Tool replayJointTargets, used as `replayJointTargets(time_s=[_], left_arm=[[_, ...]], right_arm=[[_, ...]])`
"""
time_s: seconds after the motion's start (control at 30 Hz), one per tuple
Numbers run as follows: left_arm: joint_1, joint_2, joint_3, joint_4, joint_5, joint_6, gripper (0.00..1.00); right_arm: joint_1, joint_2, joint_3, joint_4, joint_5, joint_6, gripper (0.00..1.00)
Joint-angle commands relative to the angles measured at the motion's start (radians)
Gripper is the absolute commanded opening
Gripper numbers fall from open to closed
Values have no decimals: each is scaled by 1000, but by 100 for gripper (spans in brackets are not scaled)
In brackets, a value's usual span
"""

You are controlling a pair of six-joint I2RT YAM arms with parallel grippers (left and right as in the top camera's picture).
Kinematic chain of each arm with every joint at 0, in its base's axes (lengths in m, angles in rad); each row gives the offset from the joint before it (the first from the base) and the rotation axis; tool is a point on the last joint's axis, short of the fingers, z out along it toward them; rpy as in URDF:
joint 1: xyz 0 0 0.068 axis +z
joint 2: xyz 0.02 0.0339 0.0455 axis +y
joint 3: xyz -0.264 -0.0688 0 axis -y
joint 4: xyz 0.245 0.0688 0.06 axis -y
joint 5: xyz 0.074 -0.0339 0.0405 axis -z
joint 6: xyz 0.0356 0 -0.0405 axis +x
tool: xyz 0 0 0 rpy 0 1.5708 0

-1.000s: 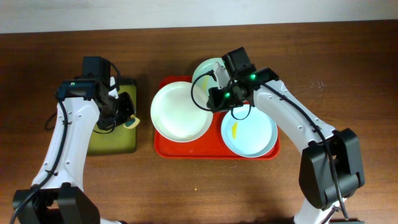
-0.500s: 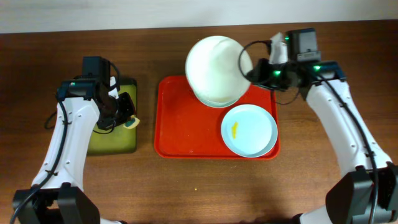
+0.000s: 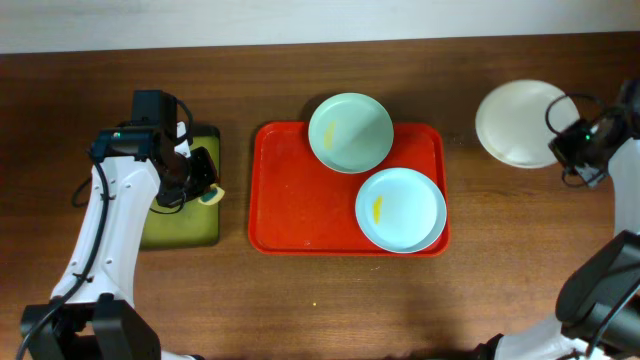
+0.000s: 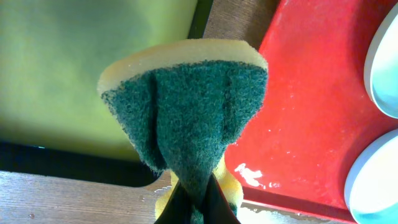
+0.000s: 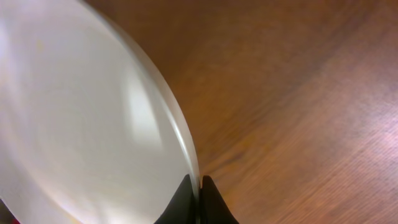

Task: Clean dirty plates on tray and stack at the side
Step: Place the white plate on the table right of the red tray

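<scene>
Right gripper (image 5: 199, 182) seemingly tight on plate (image 5: 87, 124)

The left gripper (image 4: 196, 210) pinches a folded sponge (image 4: 186, 118), green scouring face outward, yellow foam on top. Behind it lie an olive-green, black-rimmed tray (image 4: 74, 62) and the red tray (image 4: 305, 106) bearing two pale plates (image 4: 385, 68).

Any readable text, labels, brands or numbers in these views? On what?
None readable in any view.
Tray: plain red, no print.
White plate, green plate, blue plate: no marks or logos.
Sponge, olive-green tray: no label.
Left arm, right arm: small green lights only, no lettering visible.
</scene>
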Motion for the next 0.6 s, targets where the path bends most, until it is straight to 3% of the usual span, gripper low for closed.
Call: replayJointTargets(time_s=[0.0, 0.1, 0.23, 0.43, 0.53, 0.57], left_arm=[[4, -14, 15, 4, -8, 16, 0], [4, -14, 15, 4, -8, 16, 0], [4, -14, 15, 5, -8, 16, 0], [4, -14, 15, 5, -8, 16, 0], [4, -14, 15, 5, -8, 16, 0], [4, -14, 15, 5, -8, 16, 0]], right_arm=[[-3, 48, -43, 19, 38, 8, 4], [-3, 68, -48, 23, 41, -3, 7], [-3, 61, -47, 3, 7, -4, 25], [-3, -21, 12, -28, -415, -101, 40], [24, -120, 17, -24, -480, -113, 47], [42, -149, 17, -27, -479, -130, 68]])
